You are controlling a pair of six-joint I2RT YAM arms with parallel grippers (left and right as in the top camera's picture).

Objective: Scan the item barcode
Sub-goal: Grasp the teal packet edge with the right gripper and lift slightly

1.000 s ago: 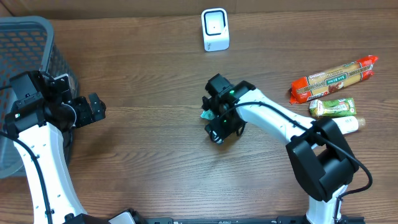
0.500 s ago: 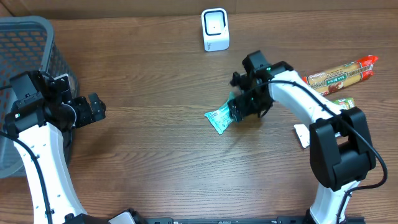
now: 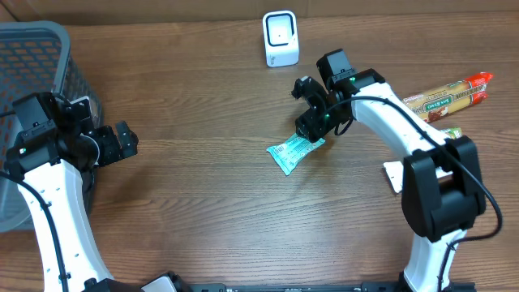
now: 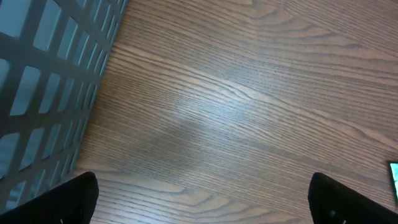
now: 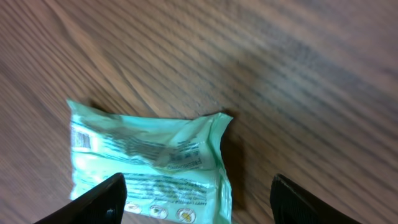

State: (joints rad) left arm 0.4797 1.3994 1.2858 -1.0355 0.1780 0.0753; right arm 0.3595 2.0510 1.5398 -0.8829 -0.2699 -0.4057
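The pale green crinkled foil packet (image 3: pixel 290 152) lay flat near the middle of the brown wood-grain table (image 3: pixel 203 219). In the overhead view its long axis ran from lower left to upper right. Its upper-right end sat under the right gripper (image 3: pixel 312 128), which hung over it with jaws wide and nothing clamped between them. The white box-shaped barcode scanner (image 3: pixel 280 38) stood well apart, toward the far edge of the table and slightly left of the packet. The coming move, as I judged it, turned on the right arm closing across that end and carrying the packet up to the scanner's face. The left gripper (image 3: pixel 123 139), also spread wide and empty, sat far off beside the dark grey plastic mesh basket (image 3: pixel 32 49) and was the worse placed.

The right wrist view showed what the overhead hid. The packet lay off-centre between the jaws, crowding the left one, and the print at its left end was too blurred to call a barcode. Only the overhead gave the scanner's bearing. The left wrist view showed bare wood, basket wall and a sliver of something pale green and dark-edged at the right edge.
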